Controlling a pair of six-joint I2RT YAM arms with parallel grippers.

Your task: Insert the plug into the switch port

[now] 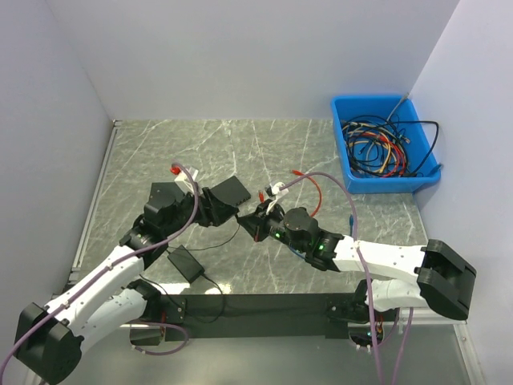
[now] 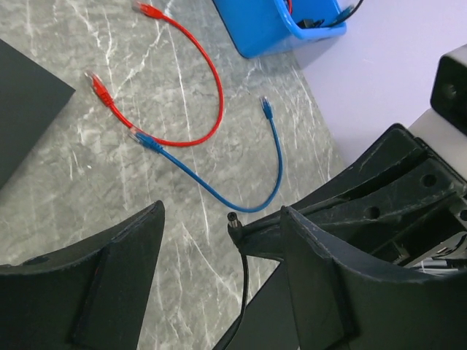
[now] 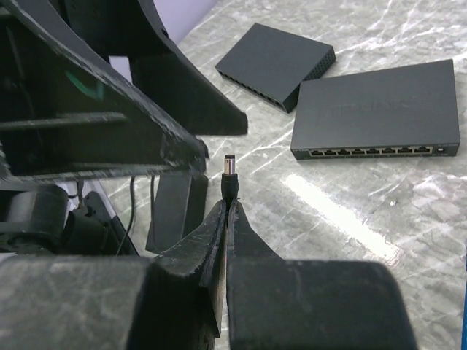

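My right gripper (image 3: pixel 228 205) is shut on a black barrel plug (image 3: pixel 229 179), whose metal tip sticks out past the fingertips. It holds the plug above the table, near the middle in the top view (image 1: pixel 258 218). A black switch (image 3: pixel 379 109) lies flat beyond it, its row of ports facing the camera. A second black switch (image 3: pixel 273 62) lies behind that one. My left gripper (image 2: pixel 220 211) is open and empty, with its jaws on either side of the plug tip (image 2: pixel 237 222). One switch (image 1: pixel 232 192) shows just behind the two grippers.
A black power adapter (image 1: pixel 186 263) with its thin cord lies near the arm bases. A red patch cable (image 2: pixel 197 80) and a blue patch cable (image 2: pixel 270 168) lie on the marble table. A blue bin (image 1: pixel 383 180) of cables stands at the back right.
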